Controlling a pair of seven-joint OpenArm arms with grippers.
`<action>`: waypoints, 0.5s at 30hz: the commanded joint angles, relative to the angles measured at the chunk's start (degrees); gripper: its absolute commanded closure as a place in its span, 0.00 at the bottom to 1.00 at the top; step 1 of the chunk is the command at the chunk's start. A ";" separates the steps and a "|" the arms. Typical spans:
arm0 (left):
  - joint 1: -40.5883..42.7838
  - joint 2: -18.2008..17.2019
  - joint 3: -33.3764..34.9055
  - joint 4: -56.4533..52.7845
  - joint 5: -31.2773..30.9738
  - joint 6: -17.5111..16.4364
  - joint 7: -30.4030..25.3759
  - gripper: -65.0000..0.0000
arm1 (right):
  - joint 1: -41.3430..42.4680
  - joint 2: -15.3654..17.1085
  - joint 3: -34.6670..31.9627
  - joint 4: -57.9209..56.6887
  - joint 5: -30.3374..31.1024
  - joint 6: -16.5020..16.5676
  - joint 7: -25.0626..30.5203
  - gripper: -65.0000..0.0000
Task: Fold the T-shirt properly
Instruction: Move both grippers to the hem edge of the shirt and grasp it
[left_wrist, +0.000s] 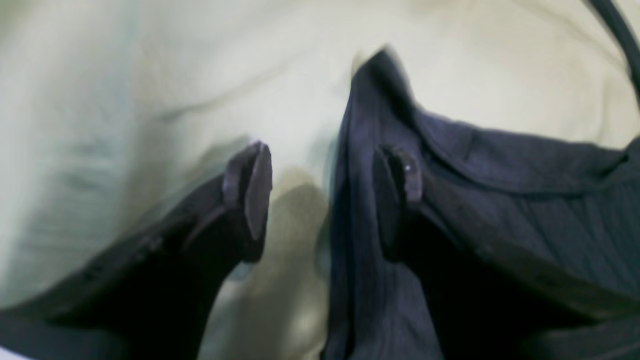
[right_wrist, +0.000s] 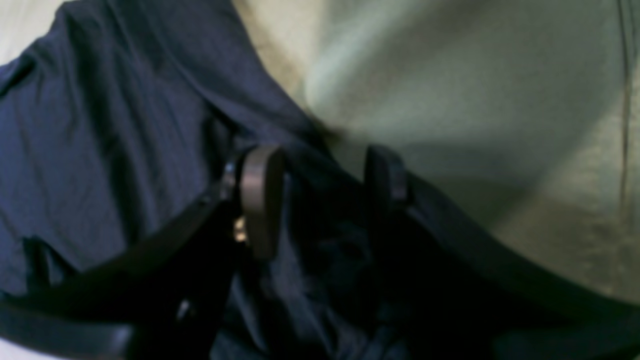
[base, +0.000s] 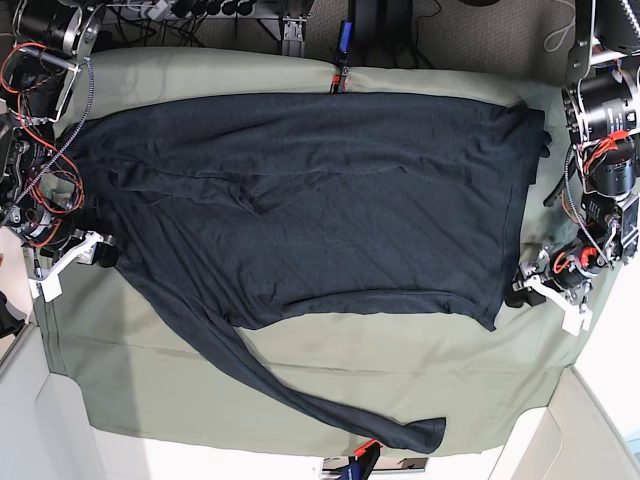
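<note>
The dark navy T-shirt (base: 320, 200) lies spread across the sage-green cloth, with one long sleeve (base: 330, 405) trailing toward the near edge. In the base view my left gripper (base: 522, 288) sits low at the shirt's right hem corner. Its wrist view shows the left gripper (left_wrist: 327, 167) open, the shirt's edge (left_wrist: 360, 150) lying against one finger (left_wrist: 397, 180) and green cloth under the other. My right gripper (base: 98, 250) is at the shirt's left edge. In its wrist view the right gripper (right_wrist: 322, 160) is open, straddling bunched shirt fabric (right_wrist: 125, 125).
The sage-green cloth sheet (base: 300, 350) covers the table. Clamps hold it at the far edge (base: 338, 70) and near edge (base: 360, 455). Arm bases with red wiring stand at the left (base: 30, 130) and right (base: 600, 130) sides. A cable (left_wrist: 620, 30) hangs nearby.
</note>
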 joint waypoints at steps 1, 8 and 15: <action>-2.14 -0.44 -0.20 -0.02 -0.35 -0.48 -1.18 0.46 | 1.40 0.85 0.17 0.87 0.85 0.15 1.05 0.59; -2.01 2.10 -0.20 -0.74 2.40 -0.48 -1.09 0.46 | 1.40 0.85 0.17 0.87 0.87 0.15 1.05 0.59; -2.78 2.54 -0.20 -0.72 1.57 -0.68 -1.14 0.46 | 1.40 0.85 0.17 0.85 2.16 0.15 1.05 0.59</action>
